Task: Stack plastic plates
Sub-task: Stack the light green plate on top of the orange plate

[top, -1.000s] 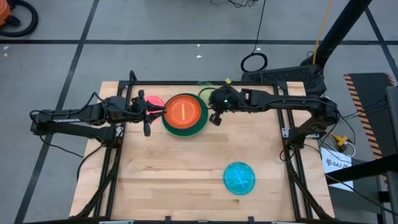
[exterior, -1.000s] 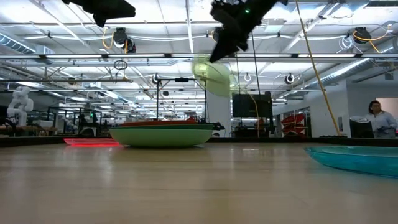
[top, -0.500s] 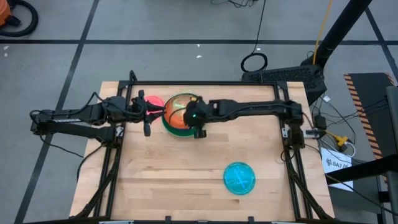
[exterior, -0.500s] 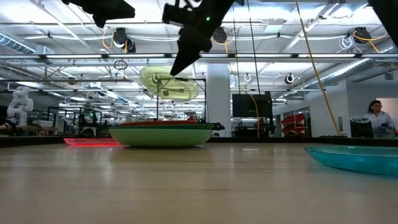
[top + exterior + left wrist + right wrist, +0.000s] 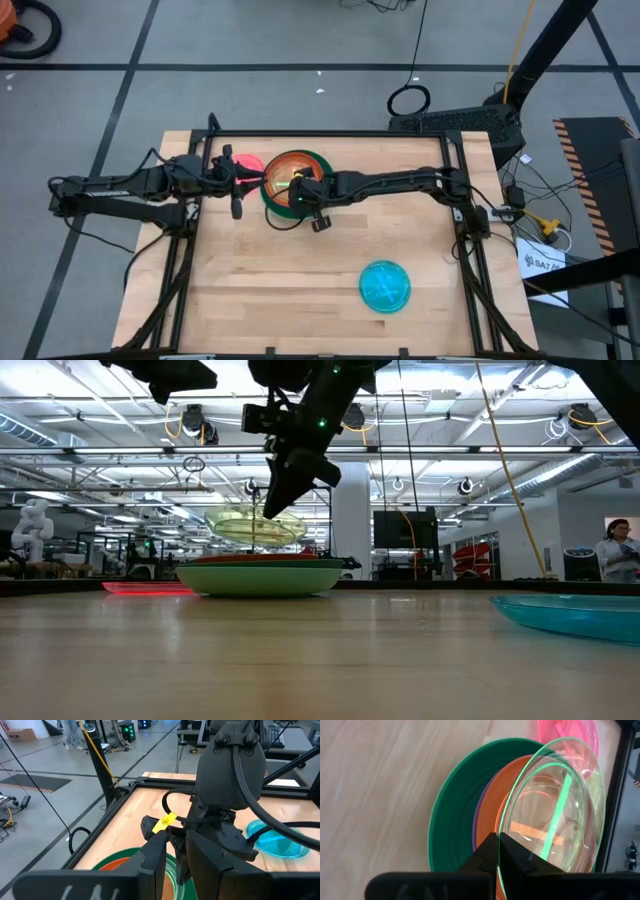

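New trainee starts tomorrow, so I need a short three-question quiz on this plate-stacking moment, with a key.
1. True or false: the right pincer holds the clear lime plate above the stack, not yet resting on it.
2. Which plate lies alone on the table near the front edge? A) pink B) blue C) purple
3. Fill in: the bottom plate of the stack is dark ____.

Key:
1. True. The low view shows a gap between the lime plate and the stack.
2. B. The blue plate lies apart from the rest; the pink plate lies beside the stack, by the left pincer.
3. Green, with purple and orange plates above it.
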Motion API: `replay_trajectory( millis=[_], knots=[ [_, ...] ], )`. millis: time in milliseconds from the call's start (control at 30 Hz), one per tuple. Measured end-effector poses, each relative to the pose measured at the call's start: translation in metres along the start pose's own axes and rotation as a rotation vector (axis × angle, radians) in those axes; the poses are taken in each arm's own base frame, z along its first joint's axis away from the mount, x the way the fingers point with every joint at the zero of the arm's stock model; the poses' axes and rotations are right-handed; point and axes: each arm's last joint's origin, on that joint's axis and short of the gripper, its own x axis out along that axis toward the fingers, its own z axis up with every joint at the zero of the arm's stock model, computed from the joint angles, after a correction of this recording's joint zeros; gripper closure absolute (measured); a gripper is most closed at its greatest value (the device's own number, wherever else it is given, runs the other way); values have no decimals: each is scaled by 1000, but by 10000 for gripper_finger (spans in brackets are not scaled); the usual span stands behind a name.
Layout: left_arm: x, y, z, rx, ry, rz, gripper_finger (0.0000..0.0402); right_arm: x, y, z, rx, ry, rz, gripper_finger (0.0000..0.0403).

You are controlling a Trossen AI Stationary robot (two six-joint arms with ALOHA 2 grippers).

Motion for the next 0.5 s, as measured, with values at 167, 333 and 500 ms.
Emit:
replay_trajectory(
  millis=[167,333,500],
  knots=[
    [0,0,0,0,0,0,319,0,-1,0,8,-7,-7,380],
    [0,0,0,0,0,0,319,1,-4,-1,43,-6,-9,364],
    [0,0,0,-2,0,0,319,2,-8,-4,95,0,-14,339]
  ],
)
